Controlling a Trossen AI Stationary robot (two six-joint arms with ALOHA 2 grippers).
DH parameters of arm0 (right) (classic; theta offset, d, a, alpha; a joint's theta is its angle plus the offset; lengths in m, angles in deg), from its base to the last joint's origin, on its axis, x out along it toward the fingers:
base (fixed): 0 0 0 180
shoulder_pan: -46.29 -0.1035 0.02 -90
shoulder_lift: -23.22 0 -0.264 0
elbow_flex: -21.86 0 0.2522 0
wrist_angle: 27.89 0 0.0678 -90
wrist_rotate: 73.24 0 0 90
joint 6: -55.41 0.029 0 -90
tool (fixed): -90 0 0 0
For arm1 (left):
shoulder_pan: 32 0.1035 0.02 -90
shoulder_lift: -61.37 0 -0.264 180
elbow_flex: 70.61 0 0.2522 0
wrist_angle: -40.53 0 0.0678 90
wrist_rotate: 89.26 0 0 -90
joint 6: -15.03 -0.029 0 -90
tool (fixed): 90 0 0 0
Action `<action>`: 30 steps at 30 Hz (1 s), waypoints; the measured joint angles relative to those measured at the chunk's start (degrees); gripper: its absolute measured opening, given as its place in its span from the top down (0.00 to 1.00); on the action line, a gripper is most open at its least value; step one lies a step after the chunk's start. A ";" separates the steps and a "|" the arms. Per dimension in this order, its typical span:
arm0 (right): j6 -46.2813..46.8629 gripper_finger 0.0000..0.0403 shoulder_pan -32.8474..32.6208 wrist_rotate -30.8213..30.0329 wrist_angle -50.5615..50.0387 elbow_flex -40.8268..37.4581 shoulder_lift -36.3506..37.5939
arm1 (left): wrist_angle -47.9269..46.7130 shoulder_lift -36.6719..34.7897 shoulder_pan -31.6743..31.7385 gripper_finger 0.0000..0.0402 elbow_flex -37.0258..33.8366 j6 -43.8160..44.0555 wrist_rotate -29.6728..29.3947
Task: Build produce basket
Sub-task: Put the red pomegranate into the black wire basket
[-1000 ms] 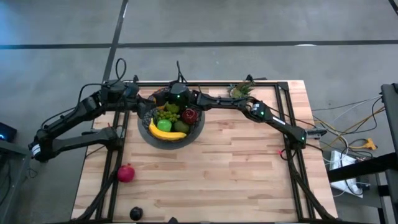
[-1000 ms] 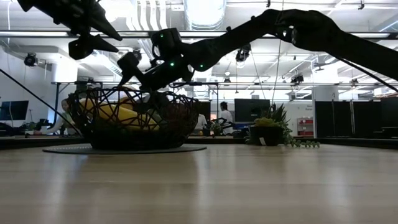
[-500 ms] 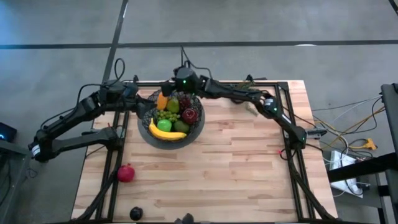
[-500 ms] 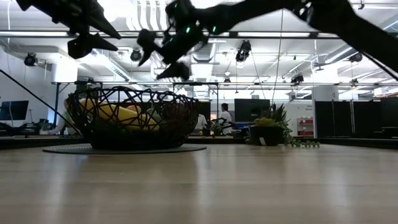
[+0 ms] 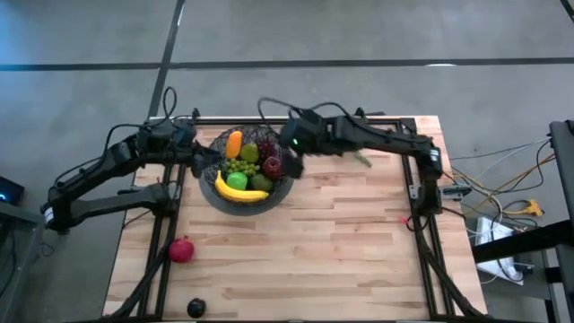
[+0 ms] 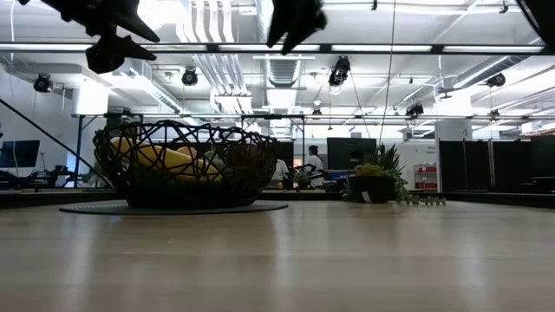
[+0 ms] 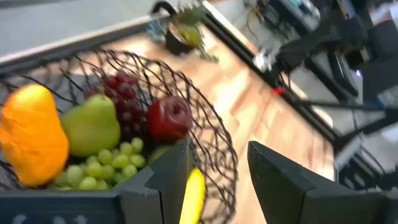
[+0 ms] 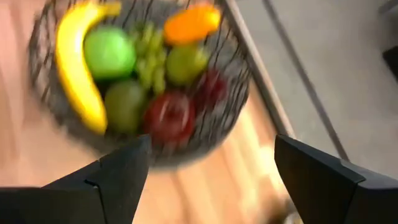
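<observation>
So the basket (image 5: 246,170) sits on a flat grey disc (image 6: 173,208) toward the far-left part of the wooden counter (image 5: 341,242), and it's pretty loaded: a yellow banana (image 5: 240,190) curls along the near side, a green apple (image 5: 236,180) rests right above it, green grapes (image 5: 239,166) sit in the middle, a red apple (image 5: 273,166) is on the right side, there's a pear-ish green fruit (image 5: 249,152) behind the grapes and an orange piece (image 5: 234,144) at the far rim. Purple grapes (image 7: 121,87) are tucked at the back next to the red apple, easier to spot from the left wrist view. The right pincer (image 5: 291,157) hangs up in the air just to the right of the basket's rim, fingers spread wide with nothing between them, looking down over the fruit. The left pincer (image 5: 204,152) hovers at the basket's left-far edge, its fingers (image 7: 168,174) parted a bit over the rim and not grasping anything as far as I can see. Further out, a red fruit (image 5: 182,249) lies alone on the near-left of the counter, well apart from the basket, and a dark plum (image 5: 195,308) sits right at the near edge. A small spiky green plant (image 6: 377,184) stands at the far side of the counter.
</observation>
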 joint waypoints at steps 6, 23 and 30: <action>7.37 0.20 -6.68 -2.31 -2.80 -11.10 6.54 | -4.83 5.11 -11.91 0.67 2.95 2.50 -5.97; 18.71 0.20 -15.16 -7.93 6.70 -43.05 22.48 | -31.93 29.37 -43.05 0.71 14.52 42.23 -6.11; 19.10 0.20 -16.87 -7.93 21.63 -55.16 31.03 | -32.58 31.26 -60.52 0.71 13.56 64.54 -5.66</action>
